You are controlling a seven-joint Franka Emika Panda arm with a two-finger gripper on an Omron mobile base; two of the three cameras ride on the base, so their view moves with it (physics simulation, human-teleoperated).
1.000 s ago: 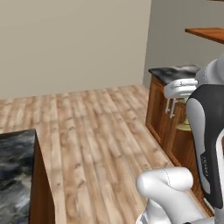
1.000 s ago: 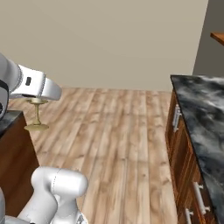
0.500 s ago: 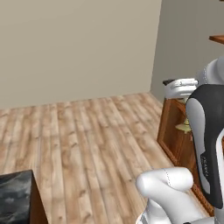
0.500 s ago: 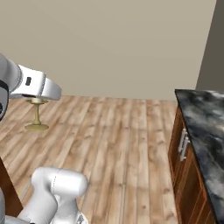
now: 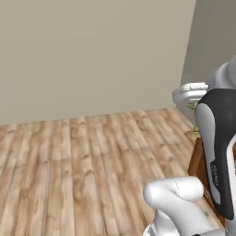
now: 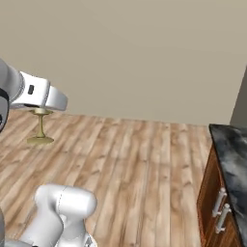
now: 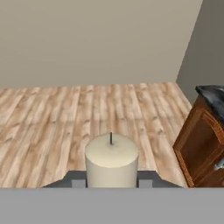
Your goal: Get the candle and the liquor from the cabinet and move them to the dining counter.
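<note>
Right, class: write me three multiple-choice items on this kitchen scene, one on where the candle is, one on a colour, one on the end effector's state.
1. Where is the candle?
A. lying on the floor
B. carried in the end effector, above the wood floor
C. standing on a stool

2. What colour is the candle's wax?
A. cream
B. red
C. blue

3. What state is the end effector in?
A. wide open, holding nothing
B. closed on a bottle
C. closed on the candle

Answers: 1 B, the right base view shows it hanging from the hand over the planks. 2 A, the hand view shows pale cream wax with a dark wick. 3 C, the fingers sit at either side of the candle.
</note>
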